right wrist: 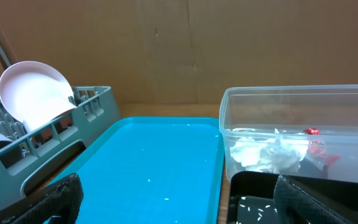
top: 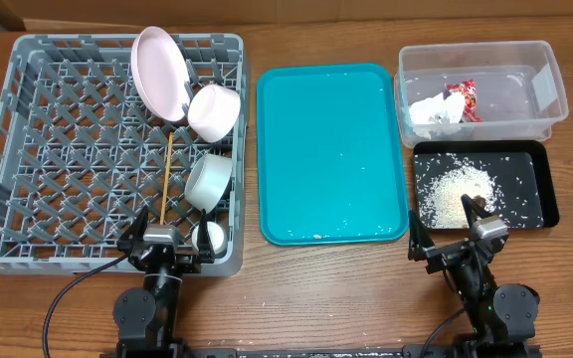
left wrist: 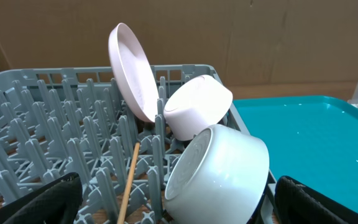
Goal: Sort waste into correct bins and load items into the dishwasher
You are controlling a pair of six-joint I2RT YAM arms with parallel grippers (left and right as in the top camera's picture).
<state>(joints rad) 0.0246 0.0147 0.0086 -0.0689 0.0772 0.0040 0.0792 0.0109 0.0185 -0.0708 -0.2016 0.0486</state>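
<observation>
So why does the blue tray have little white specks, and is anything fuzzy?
Overhead: the teal tray has small white grains on its shiny surface. Right wrist: same grains, and the right tool's fingers at the bottom corners look blurry. Left wrist: the near bowl is sharp.

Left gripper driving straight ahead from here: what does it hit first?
Likely the nearer white bowl, on its side in the dish rack, just ahead of the left gripper; depth is unclear.
</observation>
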